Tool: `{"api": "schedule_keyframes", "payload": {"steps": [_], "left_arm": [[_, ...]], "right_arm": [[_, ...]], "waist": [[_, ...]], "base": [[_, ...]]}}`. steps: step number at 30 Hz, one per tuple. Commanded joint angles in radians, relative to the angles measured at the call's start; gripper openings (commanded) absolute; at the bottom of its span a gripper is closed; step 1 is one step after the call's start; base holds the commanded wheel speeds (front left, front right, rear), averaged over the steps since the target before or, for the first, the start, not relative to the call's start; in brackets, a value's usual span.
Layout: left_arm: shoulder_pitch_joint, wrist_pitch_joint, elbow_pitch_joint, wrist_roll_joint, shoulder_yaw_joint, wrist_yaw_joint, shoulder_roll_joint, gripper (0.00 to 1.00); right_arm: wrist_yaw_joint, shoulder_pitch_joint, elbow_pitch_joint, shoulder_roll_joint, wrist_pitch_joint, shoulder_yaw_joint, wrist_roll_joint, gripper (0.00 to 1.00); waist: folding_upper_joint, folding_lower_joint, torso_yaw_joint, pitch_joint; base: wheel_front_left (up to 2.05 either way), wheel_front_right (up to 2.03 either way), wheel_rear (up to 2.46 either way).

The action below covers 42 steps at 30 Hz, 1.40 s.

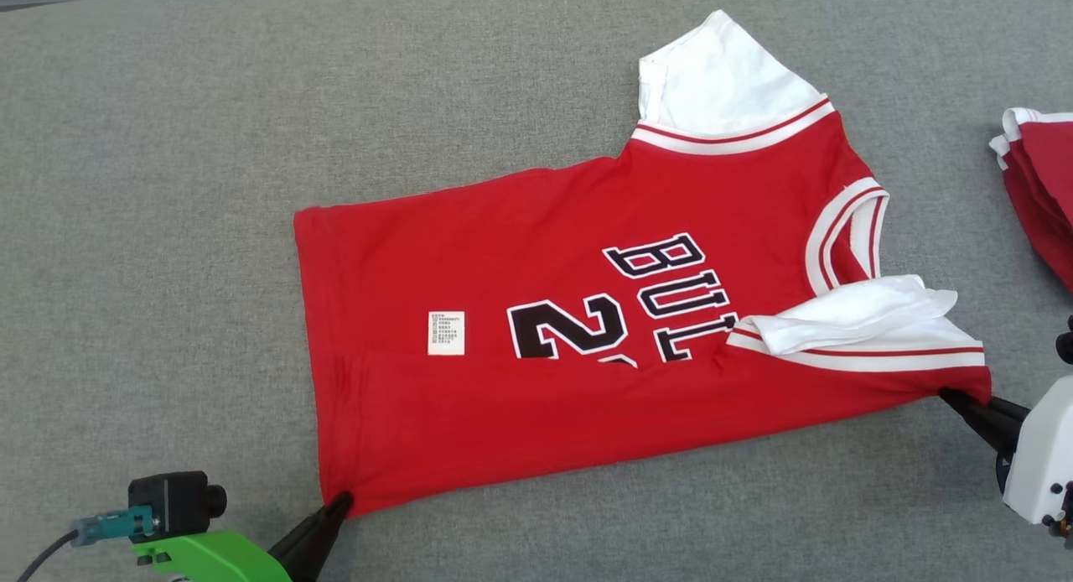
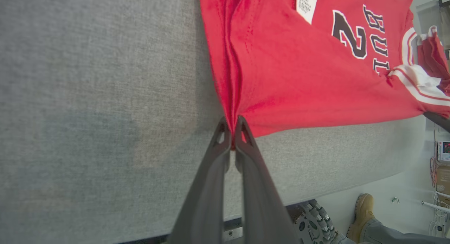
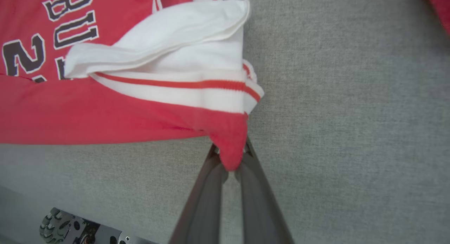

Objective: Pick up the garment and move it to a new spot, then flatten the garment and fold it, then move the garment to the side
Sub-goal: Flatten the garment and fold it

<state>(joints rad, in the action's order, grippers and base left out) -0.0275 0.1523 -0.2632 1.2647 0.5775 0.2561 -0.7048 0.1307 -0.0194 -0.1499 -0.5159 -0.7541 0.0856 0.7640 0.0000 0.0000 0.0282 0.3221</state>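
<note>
The garment [image 1: 536, 263] is a red jersey with white sleeves, black lettering and a white label, lying spread sideways on the grey cloth table [image 1: 168, 230]. Its near long edge is folded up over the lettering. My left gripper [image 1: 339, 505] is shut on the jersey's near hem corner [image 2: 232, 131], where the cloth bunches into pleats between the fingertips. My right gripper [image 1: 964, 397] is shut on the near shoulder corner [image 3: 230, 156], just below the crumpled white sleeve [image 3: 175, 36].
Another red and white garment [image 1: 1039, 188] lies at the table's right edge. A person's tan boot [image 2: 362, 210] stands on the floor beyond the table's near edge [image 2: 316, 198]. Open grey cloth stretches left of the jersey and beyond it.
</note>
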Motion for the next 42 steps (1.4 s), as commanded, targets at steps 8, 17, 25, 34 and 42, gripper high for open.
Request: {"api": "schedule_keyframes", "payload": {"steps": [8,17,25,34,42], "left_arm": [[0.044,-0.03,0.046,-0.074,0.009,0.035,0.01,1.0],[0.221,0.012,-0.018,-0.19,-0.02,0.088,-0.063,1.0],[0.487,0.117,0.129,-0.231,0.043,0.036,0.041,1.0],[0.73,0.181,0.362,-0.265,0.121,-0.057,0.188,1.0],[0.856,0.225,0.531,-0.29,0.191,-0.129,0.293,1.0]], "right_arm": [[0.0,0.063,0.007,-0.025,0.063,0.003,-0.055,1.0],[0.0,0.3,-0.069,-0.113,-0.028,0.031,-0.049,1.0],[0.0,0.602,0.037,-0.089,-0.023,-0.103,-0.16,1.0],[0.0,0.889,0.31,-0.021,0.044,-0.219,-0.294,1.0],[0.0,1.02,0.549,0.037,0.1,-0.238,-0.386,1.0]], "waist": [[0.0,0.0,0.013,0.04],[0.0,0.0,0.044,0.114],[0.0,0.0,0.092,0.172],[0.0,0.0,0.165,0.244],[0.0,0.0,0.22,0.273]], "base": [[0.0,0.0,0.0],[0.0,0.0,0.0],[0.0,0.0,0.0],[0.0,0.0,0.0],[0.0,0.0,0.0]]}}
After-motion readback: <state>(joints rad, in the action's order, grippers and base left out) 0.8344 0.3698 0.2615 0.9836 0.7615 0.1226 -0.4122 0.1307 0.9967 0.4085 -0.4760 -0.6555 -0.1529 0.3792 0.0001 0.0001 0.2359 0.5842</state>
